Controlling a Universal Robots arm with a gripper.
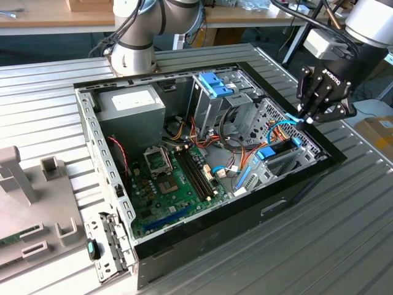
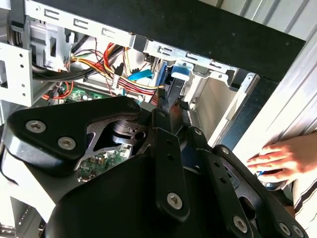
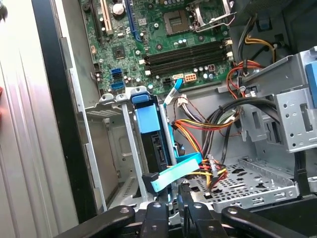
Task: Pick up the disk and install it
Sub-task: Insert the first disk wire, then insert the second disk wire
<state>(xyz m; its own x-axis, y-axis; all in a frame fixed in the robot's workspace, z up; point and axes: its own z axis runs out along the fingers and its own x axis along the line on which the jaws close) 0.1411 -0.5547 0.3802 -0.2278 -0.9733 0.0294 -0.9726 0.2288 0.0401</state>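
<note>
The gripper (image 1: 307, 118), clear of the disk's (image 3: 153, 144) light-blue rail, should press squarely along the drive bay (image 1: 288, 161) slot.

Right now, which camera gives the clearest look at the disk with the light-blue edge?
The first wrist view: the disk stands on edge in its bay, close and unobstructed. The exterior view shows it small and distant. In the second wrist view the gripper hides most of it.
</note>
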